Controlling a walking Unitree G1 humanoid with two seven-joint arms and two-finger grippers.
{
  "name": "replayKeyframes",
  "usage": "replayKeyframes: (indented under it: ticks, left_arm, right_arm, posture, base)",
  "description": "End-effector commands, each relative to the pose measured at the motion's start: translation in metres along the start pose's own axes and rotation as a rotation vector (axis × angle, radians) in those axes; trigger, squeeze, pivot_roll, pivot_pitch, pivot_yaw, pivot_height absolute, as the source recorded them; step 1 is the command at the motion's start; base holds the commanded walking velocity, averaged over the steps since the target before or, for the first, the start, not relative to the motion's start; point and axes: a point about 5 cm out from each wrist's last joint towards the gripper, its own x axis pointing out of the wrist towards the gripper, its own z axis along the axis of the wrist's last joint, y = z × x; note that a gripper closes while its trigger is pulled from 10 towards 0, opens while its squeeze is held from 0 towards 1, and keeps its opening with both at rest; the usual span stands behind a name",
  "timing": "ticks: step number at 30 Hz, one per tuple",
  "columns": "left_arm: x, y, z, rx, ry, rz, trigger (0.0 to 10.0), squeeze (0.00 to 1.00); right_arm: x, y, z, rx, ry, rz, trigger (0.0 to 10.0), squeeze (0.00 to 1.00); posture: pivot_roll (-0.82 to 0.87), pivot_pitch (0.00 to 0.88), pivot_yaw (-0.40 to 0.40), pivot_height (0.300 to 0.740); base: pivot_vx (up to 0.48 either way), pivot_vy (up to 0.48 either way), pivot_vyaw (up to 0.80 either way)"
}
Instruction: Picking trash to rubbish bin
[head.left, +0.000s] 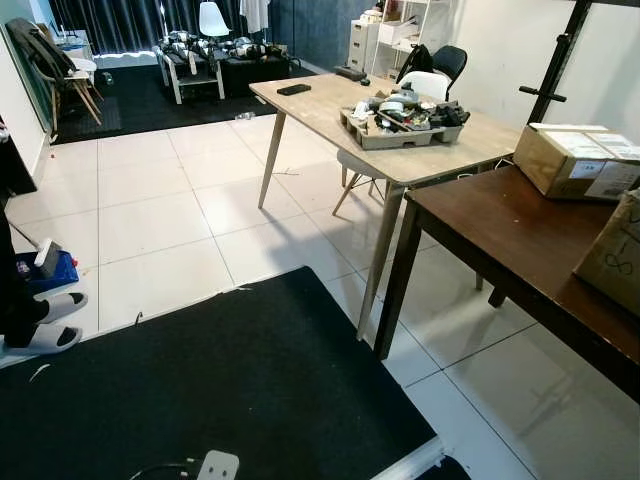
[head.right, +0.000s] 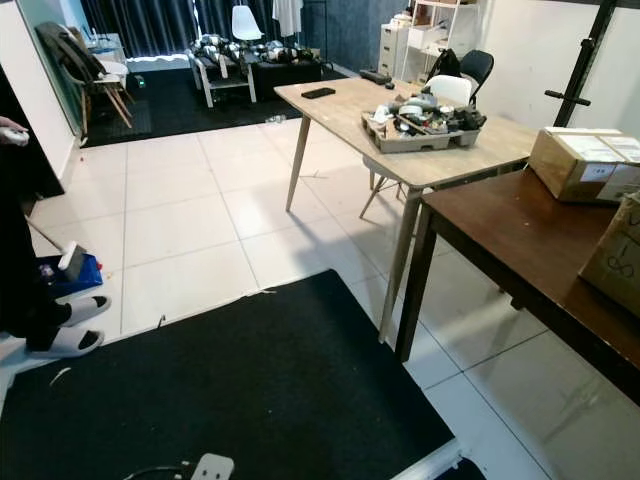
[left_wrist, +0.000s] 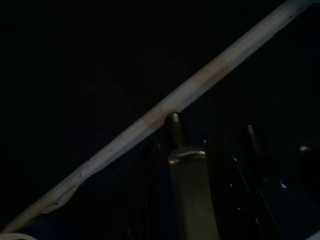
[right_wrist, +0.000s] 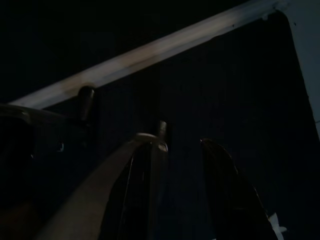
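A small pale object (head.left: 245, 115) lies on the white tiles far ahead, by the edge of the dark carpet; it is too small to identify. Tiny white scraps (head.left: 240, 288) sit at the far edge of the black mat (head.left: 200, 400). The left wrist view is very dark: my left gripper (left_wrist: 210, 131) hangs over a dark surface crossed by a pale strip. In the equally dark right wrist view my right gripper (right_wrist: 182, 150) is open, nothing between its fingers, above the same kind of dark surface and pale strip.
A light wooden table (head.left: 330, 110) carries a cluttered tray (head.left: 400, 122) and a black phone (head.left: 293, 89). A dark brown table (head.left: 500, 230) at right holds cardboard boxes (head.left: 575, 160). A person's slippered feet (head.left: 45, 335) and a blue box (head.left: 40, 272) are at left. A white part of my own body is above the mat.
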Motion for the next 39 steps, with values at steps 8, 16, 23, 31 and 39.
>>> replayKeyframes:
  ticks: [8, 16, 23, 31, 39]
  left_arm:
    - [-0.0008, 0.0071, -0.0002, -0.003, 0.006, 0.007, 10.0, 0.0]
    - [-0.0014, 0.009, -0.0004, 0.0, 0.002, 0.007, 10.0, 0.0]
    - [-0.0017, 0.0103, -0.0007, -0.001, 0.001, 0.015, 10.0, 0.0]
    - [-0.0024, 0.0093, -0.0035, 0.001, 0.004, 0.011, 10.0, 0.0]
    - [-0.0031, 0.0102, -0.0054, 0.001, 0.005, 0.014, 10.0, 0.0]
  right_arm:
    - [-0.0016, 0.005, -0.011, -0.004, 0.043, 0.012, 10.0, 0.0]
    - [-0.0003, 0.0088, -0.0089, -0.014, 0.043, 0.026, 10.0, 0.0]
    - [0.0002, 0.0077, -0.0071, -0.024, 0.042, 0.028, 10.0, 0.0]
    - [-0.0012, 0.0075, -0.0111, -0.029, 0.048, 0.03, 10.0, 0.0]
    - [-0.0013, 0.0087, -0.0118, -0.033, 0.048, 0.037, 10.0, 0.0]
  posture:
    - [-0.11, 0.145, 0.038, 0.74]
    - [-0.1, 0.136, 0.031, 0.74]
    - [-0.1, 0.13, 0.025, 0.74]
    - [-0.1, 0.132, 0.022, 0.74]
    - [-0.1, 0.131, 0.019, 0.74]
  base:
    - [0.39, 0.0, 0.0]
    - [0.391, 0.0, 0.0]
    - [0.391, 0.0, 0.0]
    - [0.388, 0.0, 0.0]
    - [0.381, 0.0, 0.0]
